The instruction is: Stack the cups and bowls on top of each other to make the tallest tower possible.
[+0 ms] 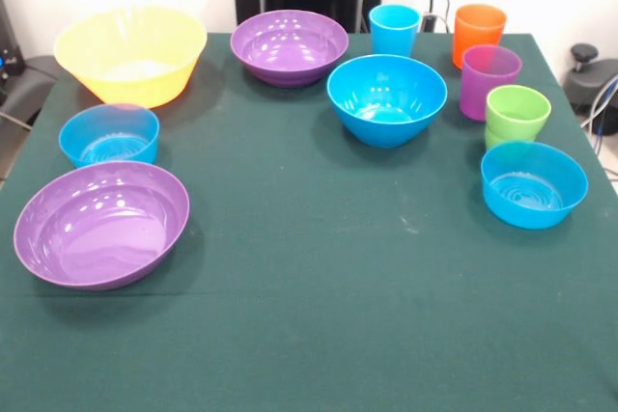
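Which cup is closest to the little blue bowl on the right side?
The green cup. It stands right behind that small blue bowl, nearly touching it in this view. The purple cup, orange cup and blue cup stand farther back.

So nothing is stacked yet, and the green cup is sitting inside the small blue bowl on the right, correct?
Not quite. In the front view the green cup stands on the table just behind the small blue bowl, not inside it. The rest holds: nothing is stacked yet.

Ten pieces stand apart on the green counter (319,315), none stacked: six bowls, yellow bowl (130,53) far left; four cups (right side), green cup (517,114) nearest.
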